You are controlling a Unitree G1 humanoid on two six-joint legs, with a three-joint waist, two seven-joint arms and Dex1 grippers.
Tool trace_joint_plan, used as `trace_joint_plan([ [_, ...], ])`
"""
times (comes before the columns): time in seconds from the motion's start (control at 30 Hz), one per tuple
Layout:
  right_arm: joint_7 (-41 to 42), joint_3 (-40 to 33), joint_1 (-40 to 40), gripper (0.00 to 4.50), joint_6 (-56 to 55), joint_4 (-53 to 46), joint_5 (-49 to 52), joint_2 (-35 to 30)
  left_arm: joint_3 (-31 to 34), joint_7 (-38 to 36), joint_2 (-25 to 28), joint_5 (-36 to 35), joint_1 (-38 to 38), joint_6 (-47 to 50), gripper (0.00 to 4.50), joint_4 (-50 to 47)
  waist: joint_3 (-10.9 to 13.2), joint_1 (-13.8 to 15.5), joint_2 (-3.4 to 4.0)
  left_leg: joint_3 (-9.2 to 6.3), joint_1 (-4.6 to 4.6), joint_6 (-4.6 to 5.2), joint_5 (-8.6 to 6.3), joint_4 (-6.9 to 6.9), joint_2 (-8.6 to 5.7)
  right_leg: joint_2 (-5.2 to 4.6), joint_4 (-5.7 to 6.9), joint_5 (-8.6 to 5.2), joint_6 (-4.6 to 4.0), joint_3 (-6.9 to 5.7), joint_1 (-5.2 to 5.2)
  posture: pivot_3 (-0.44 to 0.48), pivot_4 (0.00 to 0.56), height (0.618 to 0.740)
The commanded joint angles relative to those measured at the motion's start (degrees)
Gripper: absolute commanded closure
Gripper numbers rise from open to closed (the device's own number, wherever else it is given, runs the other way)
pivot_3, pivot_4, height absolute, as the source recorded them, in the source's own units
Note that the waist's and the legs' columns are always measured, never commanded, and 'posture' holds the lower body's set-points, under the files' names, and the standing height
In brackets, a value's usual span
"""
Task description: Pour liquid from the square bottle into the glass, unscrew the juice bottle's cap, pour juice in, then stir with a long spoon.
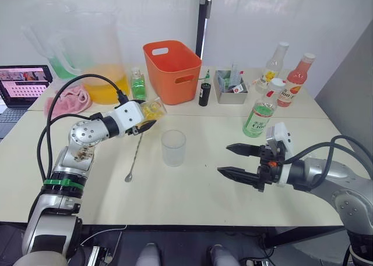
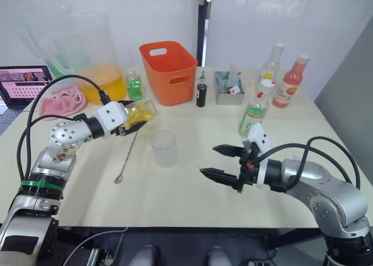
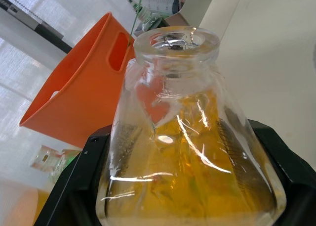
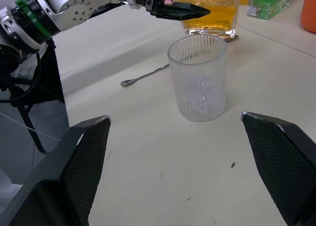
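Both fingers of the left hand (image 1: 145,125) clamped the square bottle (image 1: 152,110)'s slippery, breakable glass body; the right hand (image 1: 234,161) gaped empty.

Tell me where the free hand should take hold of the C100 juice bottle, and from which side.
Grip the juice bottle around its labelled body, below the white cap. It stands upright near the table's far right, so the open right hand would probably do best coming in level from the near side, one finger on each flank. The pink bottle crowds its far side, and the cap should stay free for unscrewing.
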Motion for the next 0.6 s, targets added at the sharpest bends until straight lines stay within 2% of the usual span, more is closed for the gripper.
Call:
trace_joint_plan([
  [0.03, -1.08, -1.83, 0.05, 0.02, -0.34, -1.91, 1.45, 0.23, 1.32, 5.00, 0.69, 2.44, -3.32, -7.16, 1.70, -4.15, 0.00, 0.01, 0.00, 0.00, 0.00, 0.00, 0.00, 0.00, 0.00, 0.00, 0.00, 0.00, 0.00, 0.00, 0.00, 0.000, 0.150, 0.703],
  [0.17, -1.74, -1.72, 0.12, 0.02, -0.81, -1.95, 1.07, 0.50, 0.03, 7.41, 1.02, 6.29, -3.47, -13.15, 1.70, -2.60, 0.00, 0.17, 0.00, 0.00, 0.00, 0.00, 0.00, 0.00, -0.02, -0.02, 0.00, 0.01, 0.00, 0.01, 0.01, 0.000, 0.150, 0.703],
  [0.6, -3.30, -2.17, 0.48, 0.02, -1.24, -1.91, 0.68, 1.27, -1.68, 10.48, 1.42, 10.91, -1.26, -18.96, 1.70, -2.23, 0.00, 0.19, 0.00, 0.00, 0.01, 0.00, 0.00, 0.02, -0.01, -0.01, 0.01, 0.03, 0.00, 0.00, 0.02, 0.000, 0.150, 0.703],
])
